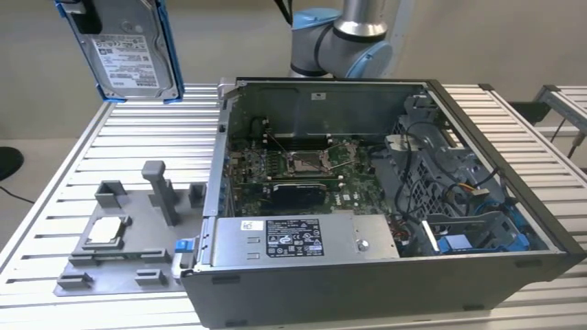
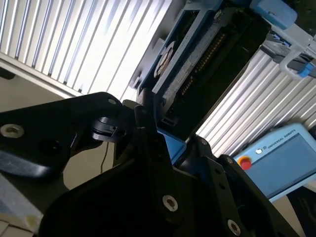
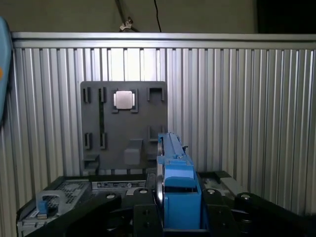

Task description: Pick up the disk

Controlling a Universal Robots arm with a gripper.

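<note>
High above the counter [image 1: 119, 144], the pincer [image 3: 178, 217] clamps the blue-framed disk [image 1: 128, 51], pick-up seemingly complete, any further move needing a steady grip.

An open grey metal computer case [image 1: 367, 292] stood on the ribbed aluminium table [image 1: 137, 148] beside a grey plastic fixture plate [image 1: 110, 275] carrying a square silver chip [image 1: 106, 229].

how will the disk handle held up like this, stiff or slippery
Probably stiff: the disk hangs flat and unbent in the air. Likely heavy for its size, its body being metal. Its smooth blue carrier frame, clamped in the gripper, might slip under a light grip.
</note>
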